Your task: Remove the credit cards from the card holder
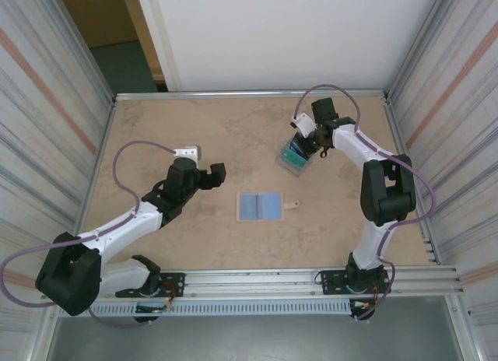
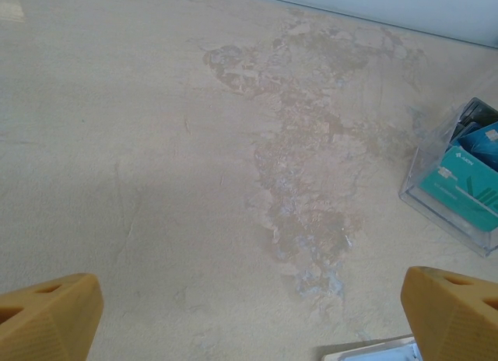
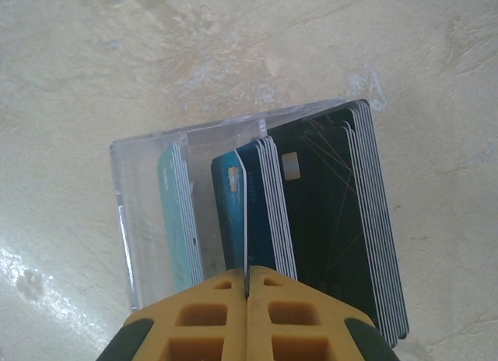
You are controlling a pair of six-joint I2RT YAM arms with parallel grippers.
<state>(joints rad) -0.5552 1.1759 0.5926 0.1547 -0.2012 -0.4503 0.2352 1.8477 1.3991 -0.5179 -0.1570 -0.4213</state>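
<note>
Mottled tan tabletop (image 1: 233, 127), ribbed metal walls (image 1: 47, 104) on both sides. We see the card holder (image 1: 259, 206) lying spread open near the middle, pale blue panels up, with its little snap tab sticking out to the right. The left claw (image 1: 216, 173) hangs just left of it, jaws wide apart and nothing between them. Over at the clear tray (image 3: 148, 190), the right claw (image 3: 247, 287) is pinched tight on the thin edge of a blue credit card (image 3: 231, 213), which stands among the other cards (image 3: 327, 213) in there.
</note>
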